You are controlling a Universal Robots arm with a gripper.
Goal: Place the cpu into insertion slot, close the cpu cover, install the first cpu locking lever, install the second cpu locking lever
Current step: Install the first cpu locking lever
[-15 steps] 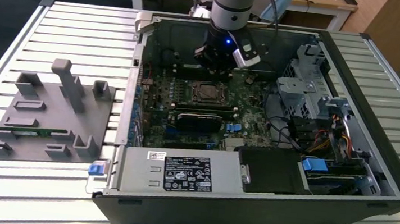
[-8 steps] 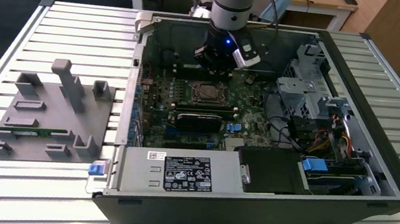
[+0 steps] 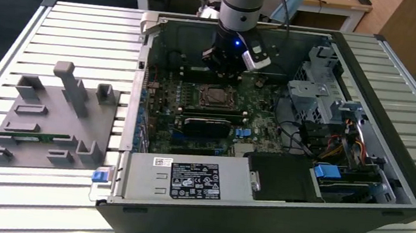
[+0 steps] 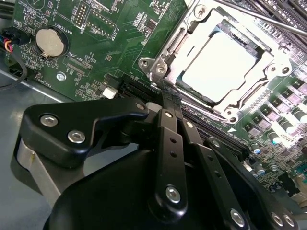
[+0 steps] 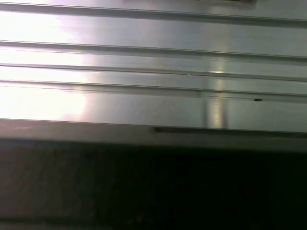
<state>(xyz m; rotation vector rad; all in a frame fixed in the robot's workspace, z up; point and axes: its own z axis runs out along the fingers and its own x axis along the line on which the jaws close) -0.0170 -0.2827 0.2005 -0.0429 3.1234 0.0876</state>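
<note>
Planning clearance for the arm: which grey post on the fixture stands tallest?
The middle post at the fixture's far edge; it rises well above the stubby posts beside it.

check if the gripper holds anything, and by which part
Nothing: the gripper is shut with nothing between its fingers, tips beside a corner of the cpu cover, which lies closed over the cpu.

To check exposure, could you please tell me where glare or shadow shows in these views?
Second wrist view: the cpu top glares near-white. First wrist view: bright reflections wash the ribbed metal surface beside a dark band. Exterior view: the slatted table glares at left, while the inside of the case lies in shadow.
</note>
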